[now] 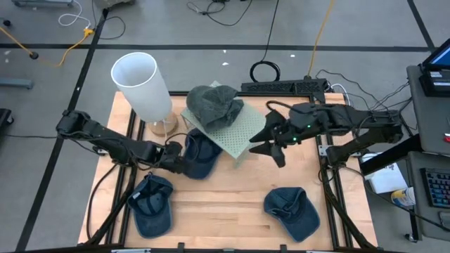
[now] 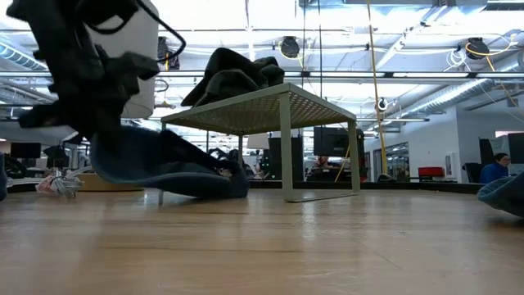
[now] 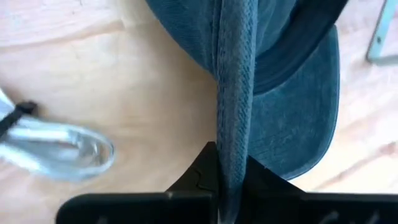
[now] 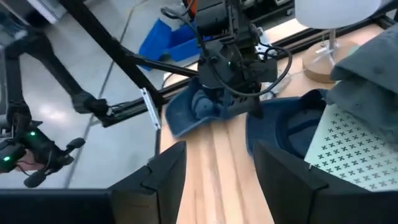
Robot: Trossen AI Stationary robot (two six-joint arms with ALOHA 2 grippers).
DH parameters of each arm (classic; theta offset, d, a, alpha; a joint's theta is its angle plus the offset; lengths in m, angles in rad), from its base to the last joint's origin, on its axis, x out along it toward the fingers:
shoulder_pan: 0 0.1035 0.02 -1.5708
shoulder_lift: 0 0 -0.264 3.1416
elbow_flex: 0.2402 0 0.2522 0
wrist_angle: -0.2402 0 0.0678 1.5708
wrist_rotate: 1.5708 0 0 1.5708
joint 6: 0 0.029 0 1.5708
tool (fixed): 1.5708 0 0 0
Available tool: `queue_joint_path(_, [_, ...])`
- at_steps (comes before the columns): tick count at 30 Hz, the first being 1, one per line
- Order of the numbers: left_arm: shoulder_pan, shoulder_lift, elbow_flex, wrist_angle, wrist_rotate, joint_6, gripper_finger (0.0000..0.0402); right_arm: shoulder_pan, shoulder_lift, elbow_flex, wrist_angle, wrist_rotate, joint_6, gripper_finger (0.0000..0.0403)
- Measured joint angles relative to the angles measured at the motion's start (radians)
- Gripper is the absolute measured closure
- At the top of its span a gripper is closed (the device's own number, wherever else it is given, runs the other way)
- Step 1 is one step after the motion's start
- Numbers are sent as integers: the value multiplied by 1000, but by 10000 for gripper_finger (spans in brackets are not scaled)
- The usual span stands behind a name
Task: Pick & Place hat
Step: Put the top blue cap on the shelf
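— So where is the left gripper (image 1: 184, 163) right now?

— Low over the pale wooden table (image 1: 232, 204), at the near edge of the dark blue denim cap (image 1: 200, 154) that lies partly under the pale green perforated metal stand (image 1: 235, 130). Its fingers are pinched tight on a fold of the cap's fabric; in the left wrist view the cloth runs straight down between them.

— And the right gripper (image 1: 271, 144)?

— It hovers above the table just beside the stand's right side, fingers parted, with nothing between them.

— What else sits on the table?

— A dark grey knitted hat (image 1: 213, 105) is heaped on top of the stand. A second blue denim cap (image 1: 152, 204) lies near the front left, and a third blue denim cap (image 1: 293, 209) near the front right, both well apart from the grippers. A white cylindrical lamp shade on a round wooden base (image 1: 144, 88) stands at the back left, just beside the stand.
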Motion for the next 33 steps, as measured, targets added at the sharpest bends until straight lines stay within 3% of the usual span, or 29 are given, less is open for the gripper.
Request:
queue_joint_path(5, [-73,-4,117,-173,17,11,393,0,-36,0,0,-82,49,224])
queue_joint_path(14, [-187,-4,319,-339,111,208,394,0,-46,0,0,-162,198,226])
queue_joint_path(22, [-304,-4,480,-344,151,465,394,0,-45,0,0,-207,257,227])
queue_joint_path(28, [-360,-14,600,-300,111,695,394,26,-50,0,7,-231,129,229])
queue_joint_path(33, [-361,-59,636,-161,82,858,394,72,-50,0,126,-233,31,236])
